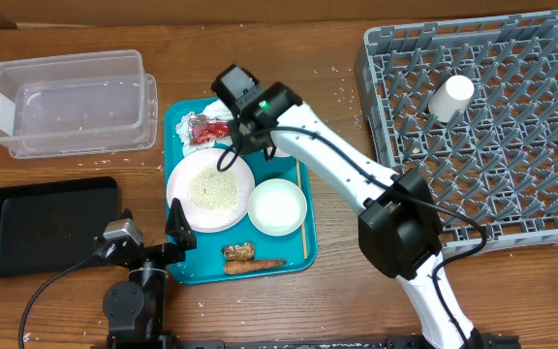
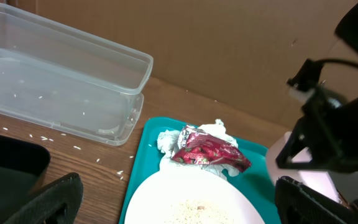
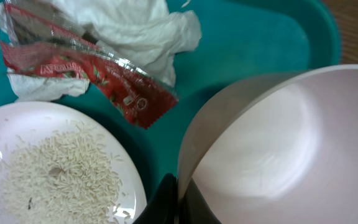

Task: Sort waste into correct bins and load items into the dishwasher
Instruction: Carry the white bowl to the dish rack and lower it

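My right gripper [image 3: 180,200] is shut on the rim of a small pale pink dish [image 3: 272,143] over the teal tray [image 3: 253,43]. Beside it lie the red wrapper [image 3: 98,78] on crumpled tissue [image 3: 135,25], and the large plate [image 3: 17,124] with rice grains [image 3: 61,174]. From overhead, the right gripper [image 1: 245,143] sits to the right of the wrapper [image 1: 206,128]. The bowl [image 1: 277,206] stands to the right, with the brown scrap [image 1: 238,251] and carrot stick [image 1: 255,264] below. My left gripper [image 1: 177,225] hangs open at the plate's near edge.
The clear tub [image 1: 71,102] stands at the back left and the black tray [image 1: 51,225] at the front left. At the right is the grey dish rack [image 1: 492,126] with a white cup [image 1: 450,95] in it. Loose grains dot the wood near the tub [image 2: 61,81].
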Robot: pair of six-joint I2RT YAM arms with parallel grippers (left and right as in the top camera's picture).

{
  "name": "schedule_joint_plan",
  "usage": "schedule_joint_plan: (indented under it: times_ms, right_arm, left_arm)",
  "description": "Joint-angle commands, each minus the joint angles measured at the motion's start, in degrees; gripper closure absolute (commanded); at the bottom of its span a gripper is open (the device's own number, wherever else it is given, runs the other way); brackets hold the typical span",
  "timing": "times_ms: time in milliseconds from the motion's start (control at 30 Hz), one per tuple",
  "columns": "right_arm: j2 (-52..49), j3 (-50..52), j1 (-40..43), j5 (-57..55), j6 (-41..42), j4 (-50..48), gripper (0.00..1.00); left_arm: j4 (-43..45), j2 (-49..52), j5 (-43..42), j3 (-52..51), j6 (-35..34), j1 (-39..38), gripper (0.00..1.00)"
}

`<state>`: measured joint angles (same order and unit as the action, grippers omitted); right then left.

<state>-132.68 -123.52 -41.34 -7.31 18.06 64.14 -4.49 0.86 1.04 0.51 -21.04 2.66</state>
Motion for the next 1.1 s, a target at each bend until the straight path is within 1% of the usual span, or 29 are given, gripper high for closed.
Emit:
schedule_joint_plan:
  times_ms: [0, 133, 200, 333, 467, 567, 700, 833, 900, 933, 1000, 1067]
  right_arm:
    - [1.07, -7.21, 2.75, -0.15, 1.99, 3.3, 0.96]
    - [3.58, -14.78, 8.83, 0.87, 7.37, 10.71, 0.96]
    - [5.38, -17.16, 12.94, 3.3, 7.52, 13.03, 0.96]
    - [10.69, -18.73, 25.53, 12.31, 7.93, 16.33, 0.96]
    - [14.45, -18.73, 39.76, 24.44, 7.89, 18.67, 0.96]
    - [14.93, -18.64, 50.64, 35.28, 4.96, 19.15, 0.96]
    - [14.56, -16.83, 60.98, 45.57, -0.04, 19.19, 0.96]
    - [14.01, -14.12, 67.82, 53.92, -5.35, 18.38, 0.96]
    - [13.99, -11.98, 69.57, 58.55, -8.52, 16.98, 0.96]
    - [13.99, -10.32, 70.34, 61.18, -9.86, 15.61, 0.96]
    - [13.99, -6.95, 71.08, 64.89, -9.99, 12.28, 0.96]
    - [13.99, -0.72, 71.25, 72.41, -9.94, 5.11, 0.96]
  left_arm:
    - [0.17, -0.55, -0.5, -0.24, -0.81, -0.04, 0.0]
    - [0.17, -0.55, -0.5, -0.24, -0.81, -0.04, 0.0]
    - [0.17, -0.55, -0.5, -0.24, -0.81, -0.04, 0.0]
    - [0.17, -0.55, -0.5, -0.24, -0.81, -0.04, 0.0]
    - [0.17, -0.55, -0.5, -0.24, -0.81, -0.04, 0.0]
    - [0.17, -0.55, -0.48, -0.24, -0.81, -0.04, 0.0]
    - [0.17, -0.55, -0.5, -0.24, -0.81, -0.04, 0.0]
    - [0.17, -0.55, -0.5, -0.24, -0.81, -0.04, 0.0]
    - [0.17, -0.55, -0.5, -0.24, -0.81, -0.04, 0.0]
    - [0.17, -0.55, -0.5, -0.24, -0.81, -0.04, 0.0]
    - [0.17, -0.55, -0.5, -0.24, -0.81, -0.04, 0.0]
    - [0.17, -0.55, -0.48, -0.24, -0.81, -0.04, 0.0]
